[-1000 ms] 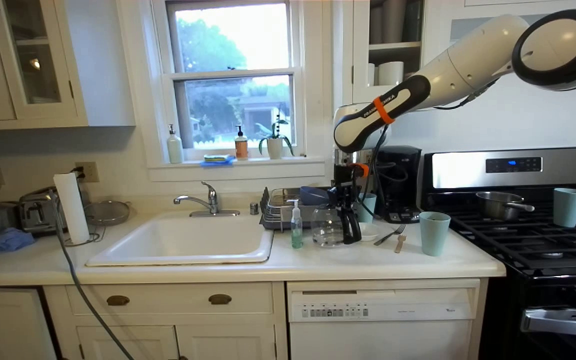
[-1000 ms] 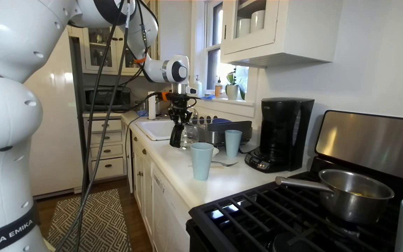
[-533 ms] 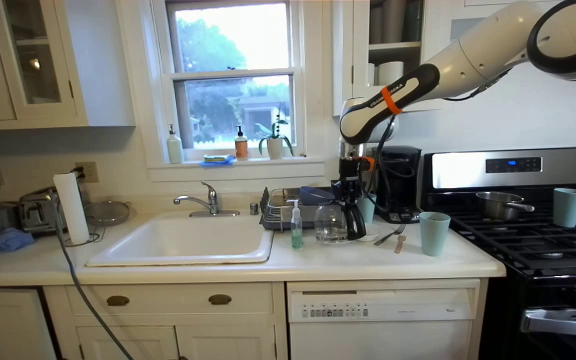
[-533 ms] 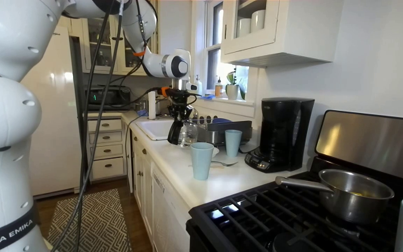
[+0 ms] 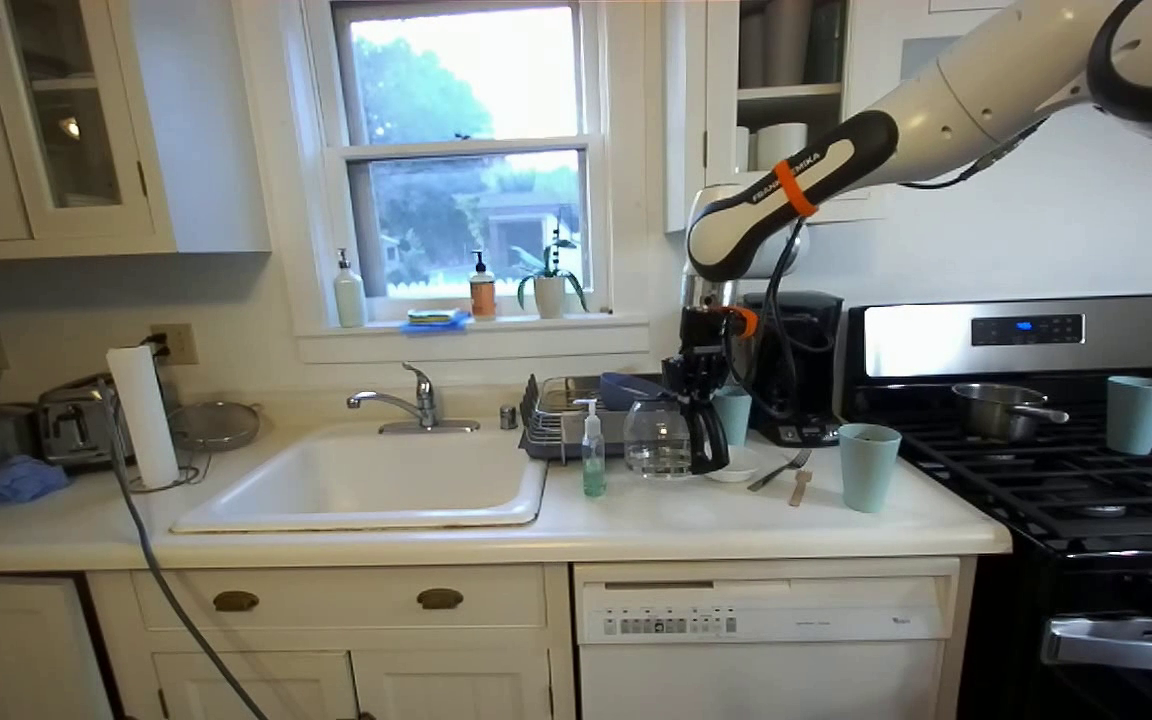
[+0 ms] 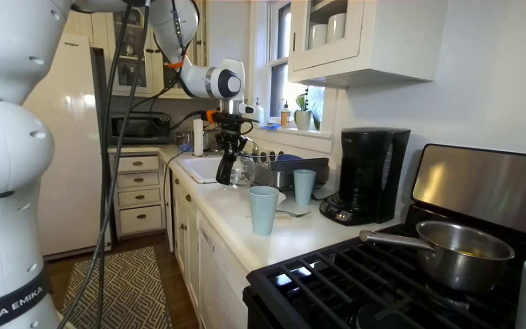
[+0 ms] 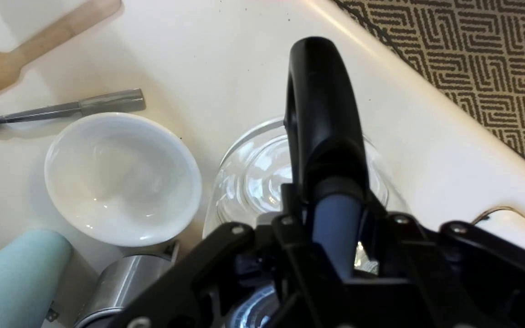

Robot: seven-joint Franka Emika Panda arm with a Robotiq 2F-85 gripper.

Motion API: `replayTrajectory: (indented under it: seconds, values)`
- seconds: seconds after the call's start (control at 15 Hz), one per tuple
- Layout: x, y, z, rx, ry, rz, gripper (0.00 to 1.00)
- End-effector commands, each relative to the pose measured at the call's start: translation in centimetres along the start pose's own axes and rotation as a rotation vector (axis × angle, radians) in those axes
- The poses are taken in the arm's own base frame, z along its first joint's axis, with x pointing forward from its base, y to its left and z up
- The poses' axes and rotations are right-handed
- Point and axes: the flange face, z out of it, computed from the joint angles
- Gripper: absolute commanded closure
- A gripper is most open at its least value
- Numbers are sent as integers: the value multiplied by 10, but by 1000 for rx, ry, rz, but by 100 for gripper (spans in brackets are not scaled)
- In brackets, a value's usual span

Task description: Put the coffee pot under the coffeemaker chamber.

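The coffee pot (image 5: 656,445) is a clear glass carafe with a black handle (image 5: 708,440). It appears upright and slightly above the counter beside the soap bottle. It also shows in an exterior view (image 6: 244,172) and in the wrist view (image 7: 251,184). My gripper (image 5: 693,383) is shut on the handle's top; the wrist view shows the fingers on both sides of it (image 7: 331,200). The pot's lid is hidden behind the gripper. The black coffeemaker (image 6: 375,169) stands right of the pot in both exterior views. Its chamber (image 6: 359,185) is dark, and arm cables partly cover it in an exterior view (image 5: 798,375).
A white bowl (image 7: 123,182), a metal fork (image 7: 107,102) and a wooden fork (image 7: 39,45) lie near the pot. Pale green cups stand by the coffeemaker (image 6: 304,187) and near the counter's front (image 6: 263,210). A soap bottle (image 5: 592,455) and dish rack (image 6: 281,176) are close to the pot.
The arm has risen and shifted, and the coffee pot has come up with it, its base now higher in both exterior views. The grip on the handle looks the same.
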Motion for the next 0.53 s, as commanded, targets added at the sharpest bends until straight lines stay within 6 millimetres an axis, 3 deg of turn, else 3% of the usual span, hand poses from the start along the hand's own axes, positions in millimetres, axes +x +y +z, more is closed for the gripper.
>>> replayTrajectory:
  seconds: [0.0,0.2,0.47]
  values:
    - [-30,8,-35,35,37,32,92]
    - [-51,26,-55,65,47,109,92]
    - [-75,72,-82,78,70,297,92]
